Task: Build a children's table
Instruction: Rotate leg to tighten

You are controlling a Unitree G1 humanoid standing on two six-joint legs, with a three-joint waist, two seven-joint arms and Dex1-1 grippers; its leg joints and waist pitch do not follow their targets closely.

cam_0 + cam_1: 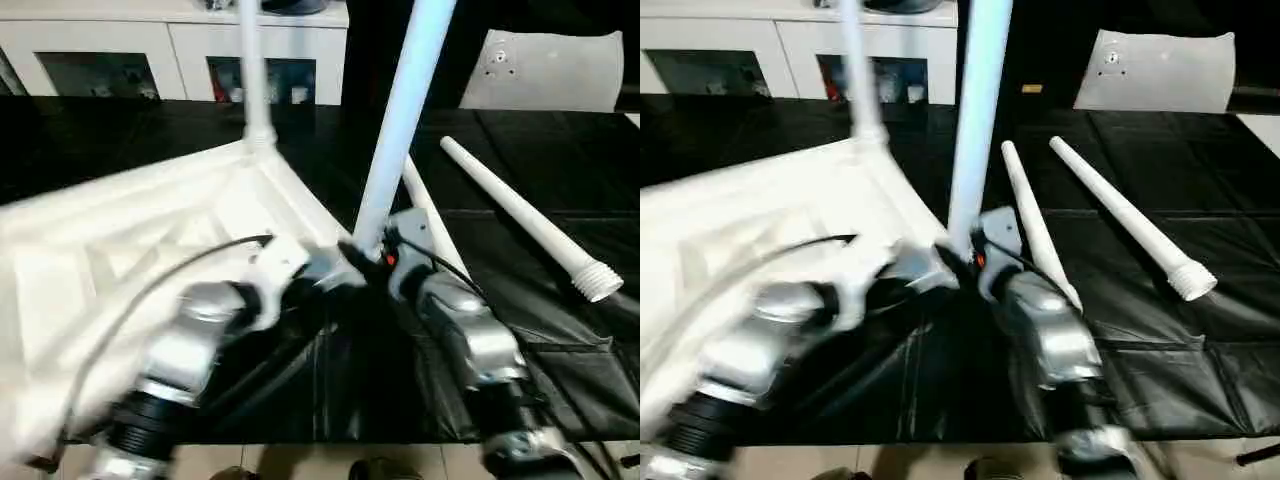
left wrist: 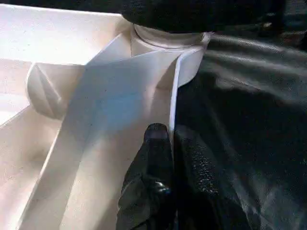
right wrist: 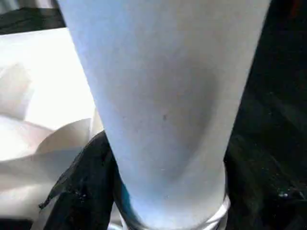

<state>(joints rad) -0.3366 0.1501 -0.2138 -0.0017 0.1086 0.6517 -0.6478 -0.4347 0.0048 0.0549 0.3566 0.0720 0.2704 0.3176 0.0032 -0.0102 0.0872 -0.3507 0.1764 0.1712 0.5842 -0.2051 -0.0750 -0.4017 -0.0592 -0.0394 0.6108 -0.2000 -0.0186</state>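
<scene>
Silver forearms fill my foreground. My left gripper [image 2: 165,158] pinches the rim of the upturned white ribbed plastic tabletop [image 1: 120,240] at its near corner; my right gripper [image 1: 375,255] clasps the upright tapered white tube leg [image 1: 400,120] there. A tilted leg could cross-thread.

the left gripper [image 2: 171,158] has its two black fingers [image 2: 154,165] pressed together, pinching the thin upright rim of the white tabletop [image 2: 72,158]. the tabletop lies underside up, with a broad slanting rib running from the fingers toward a round corner socket [image 2: 165,57] at the far end of the rim. a second rounded boss [image 2: 45,93] sits beside that rib, deeper inside the tabletop. a dark shape covers the top of the corner socket. beyond the rim, outside the tabletop, lies a black wrinkled sheet [image 2: 249,110].
</scene>
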